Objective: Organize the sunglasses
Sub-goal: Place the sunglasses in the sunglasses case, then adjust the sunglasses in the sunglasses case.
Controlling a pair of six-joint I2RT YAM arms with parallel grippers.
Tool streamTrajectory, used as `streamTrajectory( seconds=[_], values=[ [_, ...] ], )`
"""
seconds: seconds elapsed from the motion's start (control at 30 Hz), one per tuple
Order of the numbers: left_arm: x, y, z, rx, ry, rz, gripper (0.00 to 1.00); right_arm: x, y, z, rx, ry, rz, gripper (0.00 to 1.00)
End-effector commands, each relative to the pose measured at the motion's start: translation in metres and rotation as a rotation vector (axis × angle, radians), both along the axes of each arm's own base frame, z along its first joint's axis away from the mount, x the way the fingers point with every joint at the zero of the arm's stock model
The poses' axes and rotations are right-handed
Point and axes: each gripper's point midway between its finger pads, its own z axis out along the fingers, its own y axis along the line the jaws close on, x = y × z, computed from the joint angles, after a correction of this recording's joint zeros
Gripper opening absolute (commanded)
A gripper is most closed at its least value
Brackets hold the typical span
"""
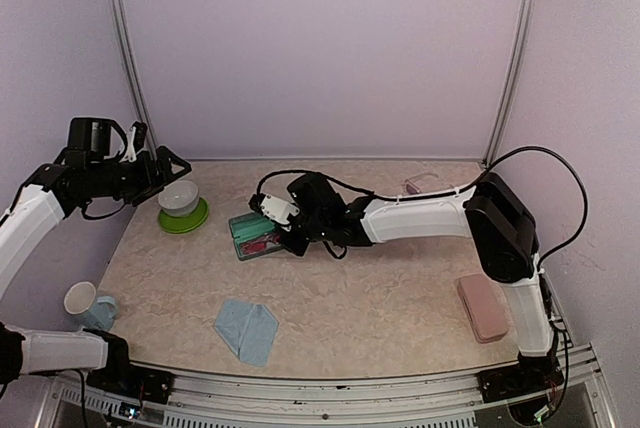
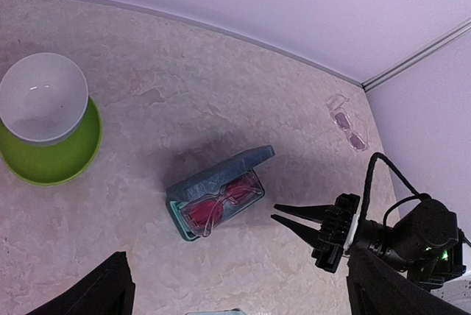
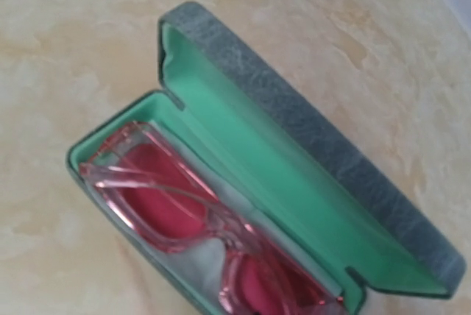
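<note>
Marbled beige table [image 1: 400, 288] sits inside lilac walls, and our right gripper [image 2: 283, 216] hangs with its jaws nearly shut, just beside the open blue-grey case [image 2: 221, 175] near the table's middle, likely because the pink-red sunglasses [image 2: 219, 204] already lie inside with the lid up. Our left gripper [image 1: 176, 162], fingers spread wide, hovers over the far left corner, we judge to keep watch. Smallest, the clear-framed sunglasses [image 2: 347, 124] lie loose near the far right corner, not yet cased.

Glossy, translucent pink plastic sunglasses [image 3: 173, 208] lie in a case [image 3: 316, 138] with a matt, felt-like grey shell and smooth green lining.
</note>
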Motion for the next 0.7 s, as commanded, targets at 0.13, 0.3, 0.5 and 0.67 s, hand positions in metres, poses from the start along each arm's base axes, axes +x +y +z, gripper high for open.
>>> streamTrajectory(
  seconds=[0.13,0.3,0.5,0.67],
  values=[
    [0.000,-0.001,-0.001,-0.002,-0.014,-0.017,0.98,-0.009,0.014,0.015,0.127,0.129,-0.002,0.07],
    [0.000,-0.001,-0.002,0.000,-0.010,-0.016,0.98,-0.009,0.027,0.007,0.145,0.172,0.014,0.05],
    [0.000,-0.001,-0.003,0.003,-0.006,-0.015,0.98,-0.003,0.036,-0.002,0.166,0.207,0.008,0.04],
    [0.000,0.000,-0.003,0.004,-0.004,-0.012,0.98,-0.002,0.043,-0.010,0.179,0.243,0.012,0.03]
  ],
)
